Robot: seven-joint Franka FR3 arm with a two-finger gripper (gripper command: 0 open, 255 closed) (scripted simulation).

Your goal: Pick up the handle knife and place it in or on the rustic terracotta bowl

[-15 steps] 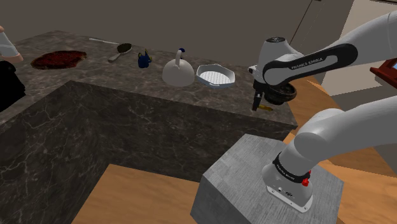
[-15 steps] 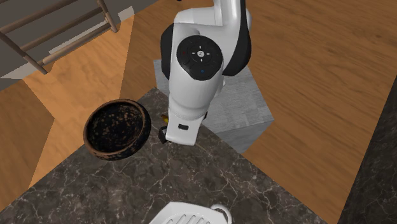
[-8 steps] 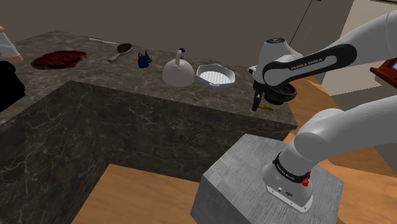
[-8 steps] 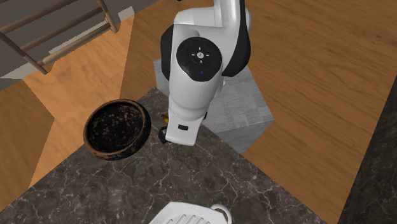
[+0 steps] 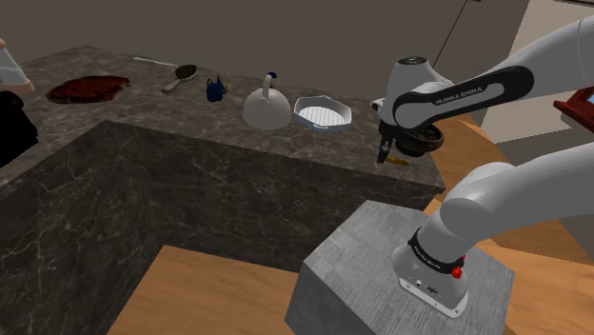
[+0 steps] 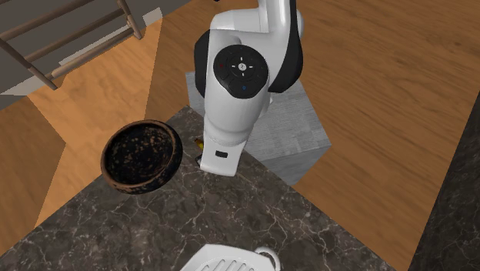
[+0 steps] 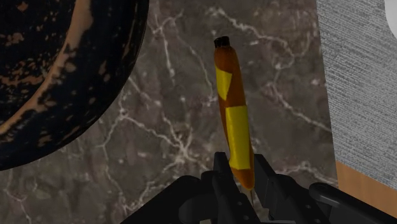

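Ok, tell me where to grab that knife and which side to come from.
Take the knife by its orange-and-yellow handle, mid-length, probably straight down from above: it lies flat on the marble counter, long and narrow, so close across its width. The dark bowl crowds one side.

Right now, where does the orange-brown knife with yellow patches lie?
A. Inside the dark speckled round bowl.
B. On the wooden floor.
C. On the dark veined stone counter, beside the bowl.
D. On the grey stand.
C: in the wrist view the orange-brown knife lies on the dark veined stone counter, outside the dark speckled round bowl.
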